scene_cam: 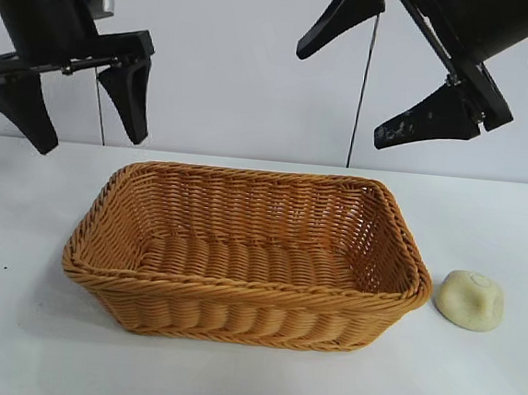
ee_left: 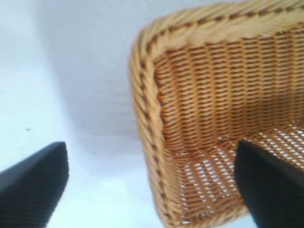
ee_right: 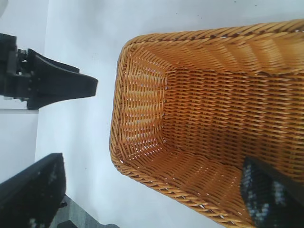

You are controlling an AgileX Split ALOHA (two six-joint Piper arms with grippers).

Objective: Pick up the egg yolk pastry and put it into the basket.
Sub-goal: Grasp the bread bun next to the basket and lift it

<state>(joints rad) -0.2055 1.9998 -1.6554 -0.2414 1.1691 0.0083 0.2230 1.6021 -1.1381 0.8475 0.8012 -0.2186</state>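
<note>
The egg yolk pastry (scene_cam: 471,299), a small pale cream dome, lies on the white table just right of the basket (scene_cam: 237,292). The tan wicker basket stands at the table's middle with nothing showing inside it. My left gripper (scene_cam: 90,141) hangs open above the basket's left end, nothing between its fingers; in its wrist view the gripper (ee_left: 151,147) straddles the basket's corner rim (ee_left: 147,95). My right gripper (scene_cam: 340,95) is open, high over the basket's back right, well above the pastry. Its wrist view shows the right gripper (ee_right: 149,164) over the basket (ee_right: 213,118), not the pastry.
The white table (scene_cam: 29,343) stretches around the basket, backed by a pale wall. A thin cable (scene_cam: 361,95) hangs behind the basket. One finger of the left gripper (ee_right: 52,85) shows in the right wrist view, beside the basket's far end.
</note>
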